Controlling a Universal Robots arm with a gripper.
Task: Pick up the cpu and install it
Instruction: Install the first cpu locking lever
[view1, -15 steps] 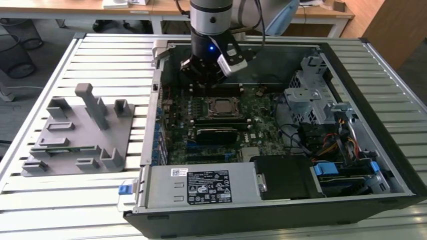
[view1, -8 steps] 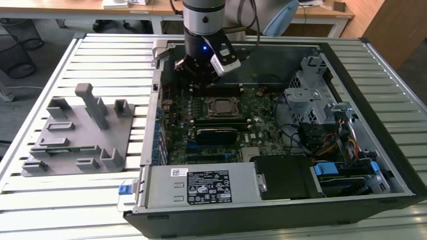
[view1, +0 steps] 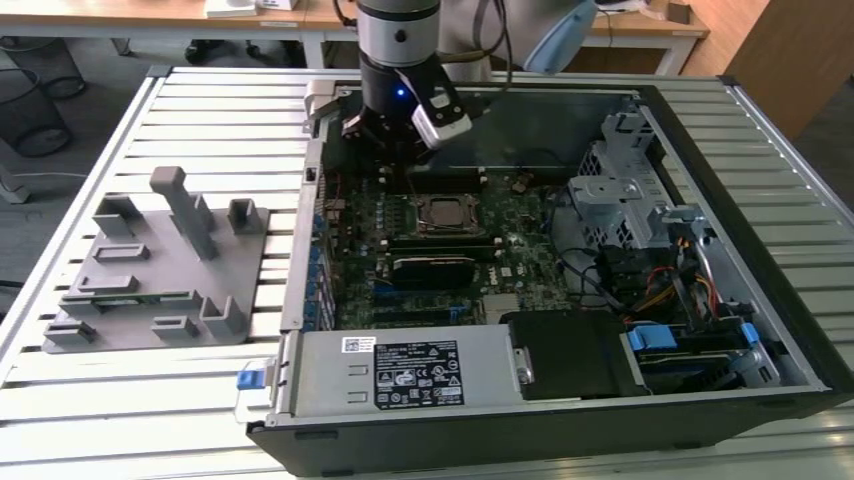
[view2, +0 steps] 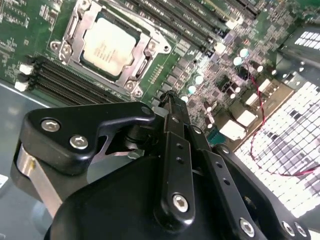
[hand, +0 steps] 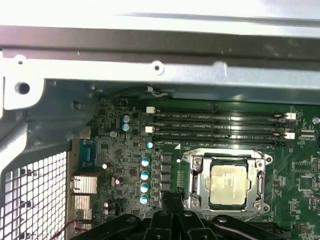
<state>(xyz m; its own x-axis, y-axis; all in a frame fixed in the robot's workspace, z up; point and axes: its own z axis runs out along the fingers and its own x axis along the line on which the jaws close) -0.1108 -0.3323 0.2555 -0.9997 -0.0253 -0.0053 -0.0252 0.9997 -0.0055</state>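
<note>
The cpu, a flat silver-grey square, lies level in its socket frame mid-motherboard, inside the open case.

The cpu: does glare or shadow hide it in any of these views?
Second wrist view: the cpu top is brightly lit and pale. First wrist view: the cpu is dimmer, with a soft sheen. Exterior view: it looks dark but unhidden.

In the exterior view the arm is cut off above, and the pincer tips (dark against the case) can't be made out.
</note>
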